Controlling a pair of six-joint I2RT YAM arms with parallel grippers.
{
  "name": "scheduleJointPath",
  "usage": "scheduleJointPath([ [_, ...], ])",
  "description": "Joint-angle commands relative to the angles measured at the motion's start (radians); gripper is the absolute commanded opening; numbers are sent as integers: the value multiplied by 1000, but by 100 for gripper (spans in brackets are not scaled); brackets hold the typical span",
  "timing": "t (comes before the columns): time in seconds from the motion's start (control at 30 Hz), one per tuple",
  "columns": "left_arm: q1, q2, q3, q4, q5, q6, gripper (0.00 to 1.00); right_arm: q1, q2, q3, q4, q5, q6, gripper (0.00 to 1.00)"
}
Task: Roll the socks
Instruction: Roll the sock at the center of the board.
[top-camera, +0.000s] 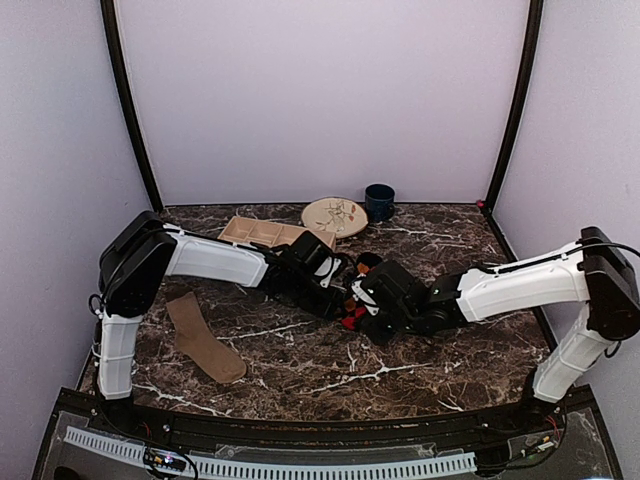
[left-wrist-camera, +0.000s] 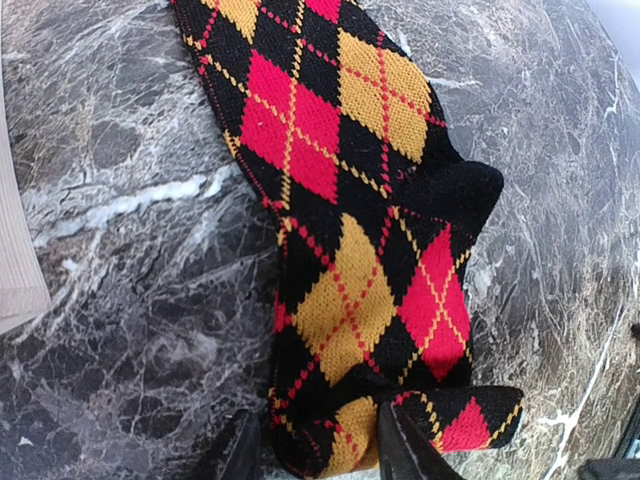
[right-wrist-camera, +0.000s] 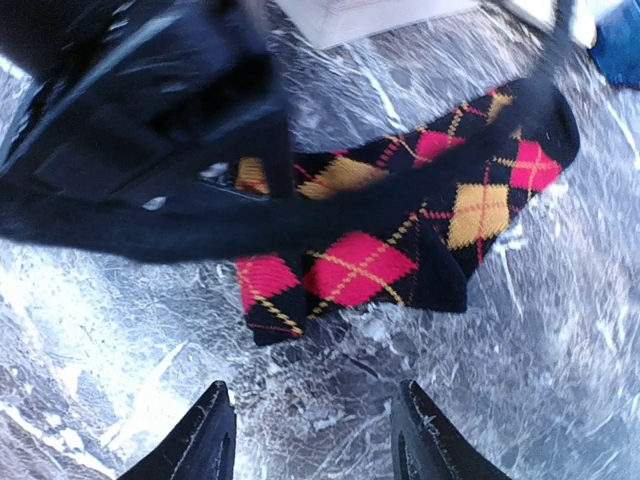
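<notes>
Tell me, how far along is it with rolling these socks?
Early days. Nothing looks rolled yet: the tan sock lies flat, untouched. In hand: nothing yet; the left gripper is part open around one end of the argyle sock, while the right gripper is open near it. To do: rolling both.

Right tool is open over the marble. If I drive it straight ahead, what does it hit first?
Most likely the near edge of the argyle sock, lying just ahead of the right tool, with only bare marble between. Its height is unclear, so it might pass over.
</notes>
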Motion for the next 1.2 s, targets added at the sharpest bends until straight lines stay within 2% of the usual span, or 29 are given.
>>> scheduleJointPath([
  [0.0,-8,69,-2,-141,30,7,43,35,38,22,57,43,-90,53],
  [0.33,-8,79,24,-170,54,6,43,48,77,25,102,7,-139,56],
  [0.9,-8,80,30,-194,64,13,41,40,160,49,105,3,-155,53],
  [1.17,-7,80,30,-202,65,18,40,12,179,56,99,-29,-158,46],
])
